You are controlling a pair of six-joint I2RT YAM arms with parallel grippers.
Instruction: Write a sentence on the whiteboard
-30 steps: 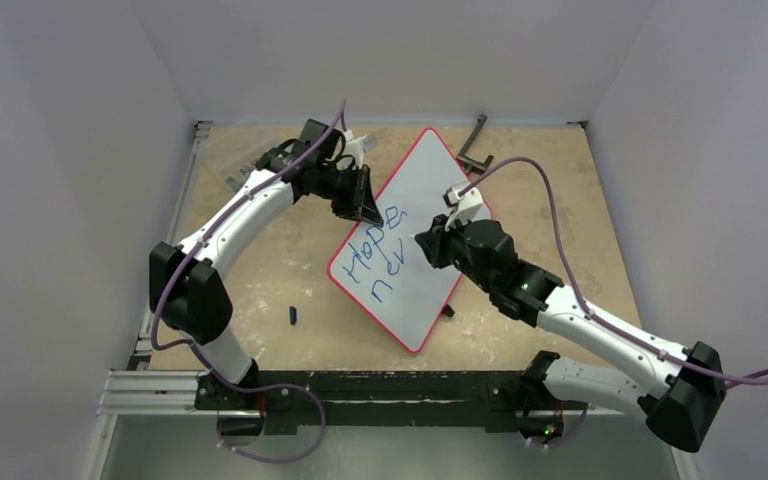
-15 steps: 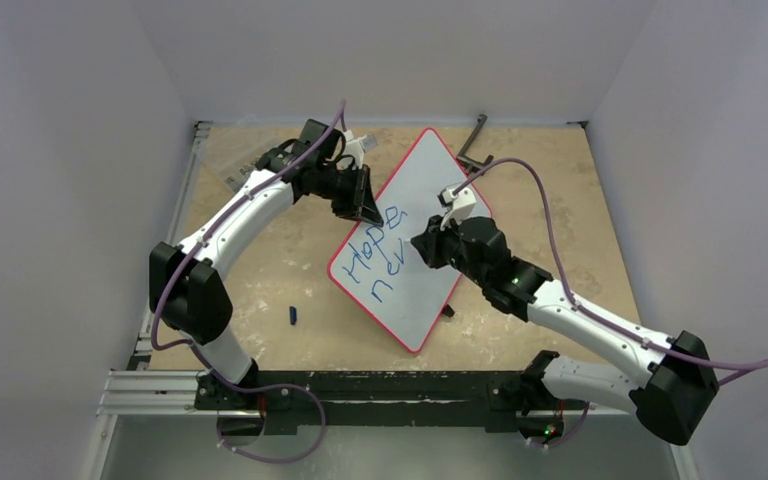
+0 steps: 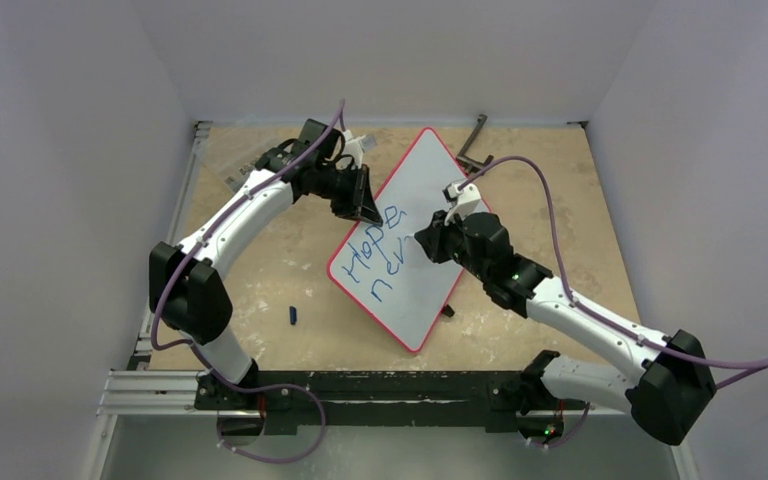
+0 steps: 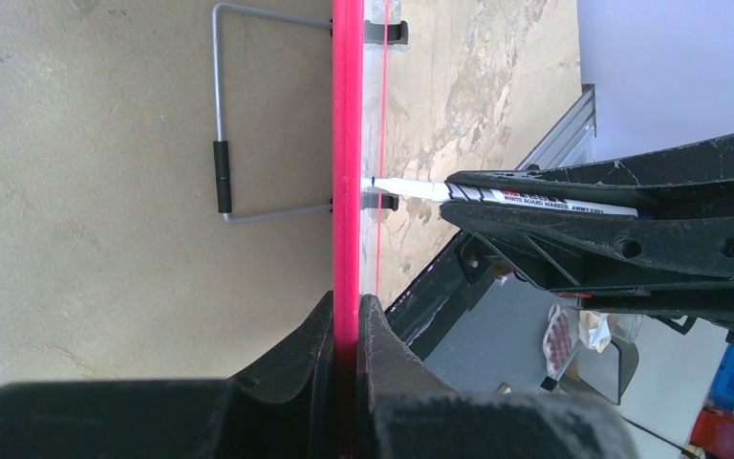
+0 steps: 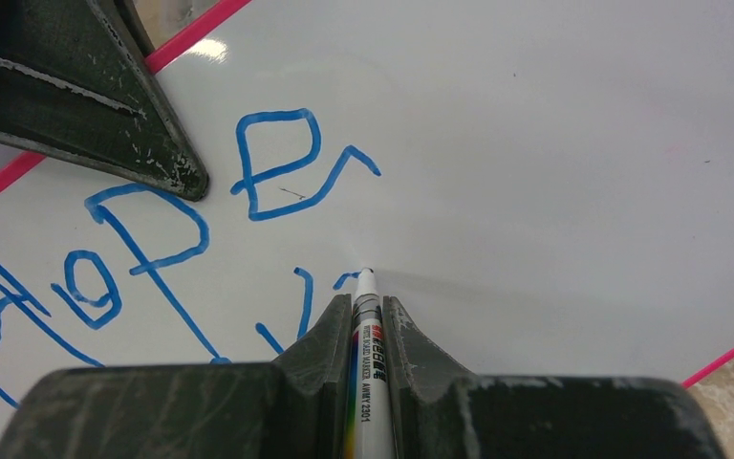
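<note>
We're seeing bright, even light with soft shadows everywhere. There's a small glare spot on the whiteboard (image 5: 554, 172), upper left of the right wrist view.

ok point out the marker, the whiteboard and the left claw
marker (image 5: 370, 368): right wrist view, on its printed barrel between the fingers
whiteboard (image 3: 426, 178): top view, on the bare white upper part
left claw (image 4: 347, 320): left wrist view, midway between its fingertips, at the red rim

The whiteboard (image 3: 422, 180) was coloured white, with a red rim. The sentence (image 5: 246, 167) was written in blue. The marker (image 5: 371, 368) was white.
</note>
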